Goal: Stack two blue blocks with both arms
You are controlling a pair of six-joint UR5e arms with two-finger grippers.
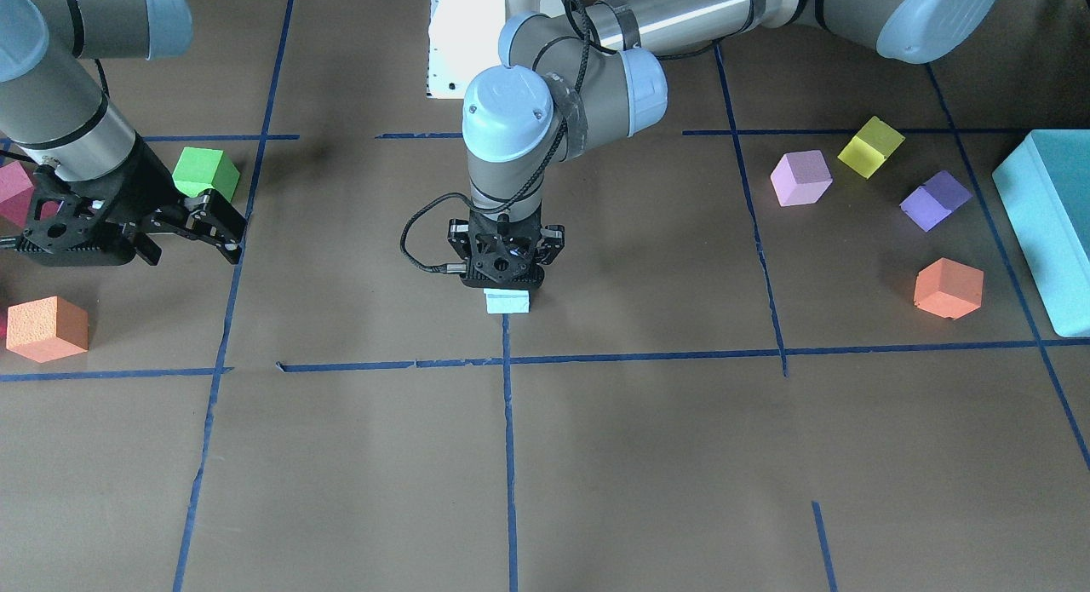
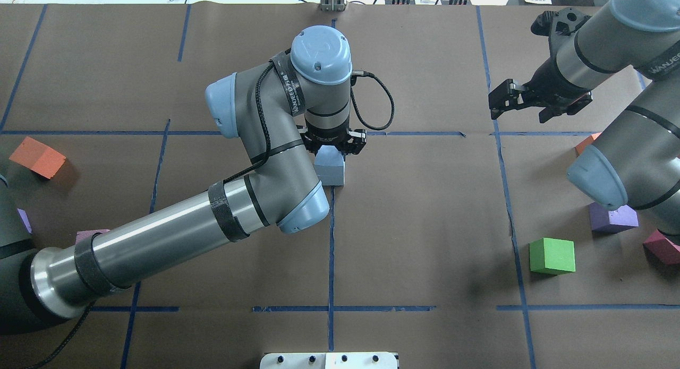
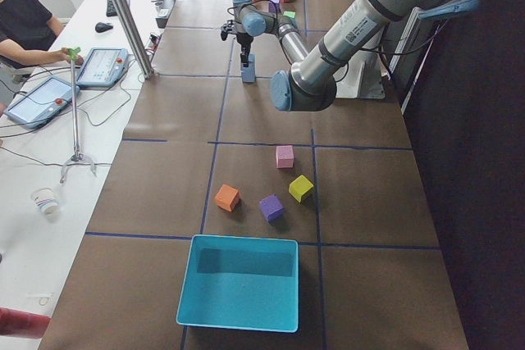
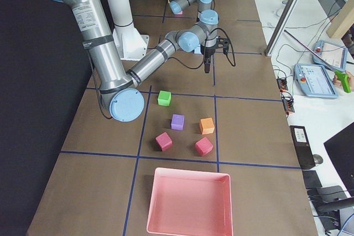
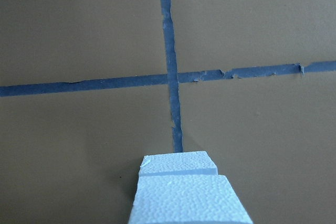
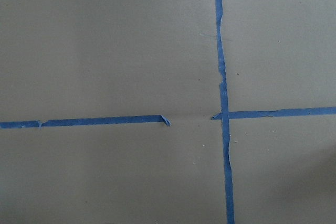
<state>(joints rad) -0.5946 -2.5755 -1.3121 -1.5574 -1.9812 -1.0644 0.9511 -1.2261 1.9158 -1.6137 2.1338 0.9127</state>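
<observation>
where the upper blue block (image 5: 189, 200) rests on the lower blue block (image 5: 178, 164) at the middle of the worktop (image 1: 647, 456), the left arm's fingers (image 2: 357, 145) stand directly above it; whether they grip cannot be told. the right arm's fingers (image 1: 223, 221) are spread open, well apart.

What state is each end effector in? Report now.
Left end effector: down over the stacked pale blue foam cubes; open or closed cannot be told.
Right end effector: open, holding nothing.

Pale blue blocks (image 5: 181, 195); brown table (image 1: 647, 456), dark blue tape grid (image 1: 509, 456); green cube (image 1: 205, 173), yellow cube (image 1: 870, 146), pink cube (image 1: 800, 178), violet cube (image 1: 935, 200); turquoise box (image 1: 1052, 226).
</observation>
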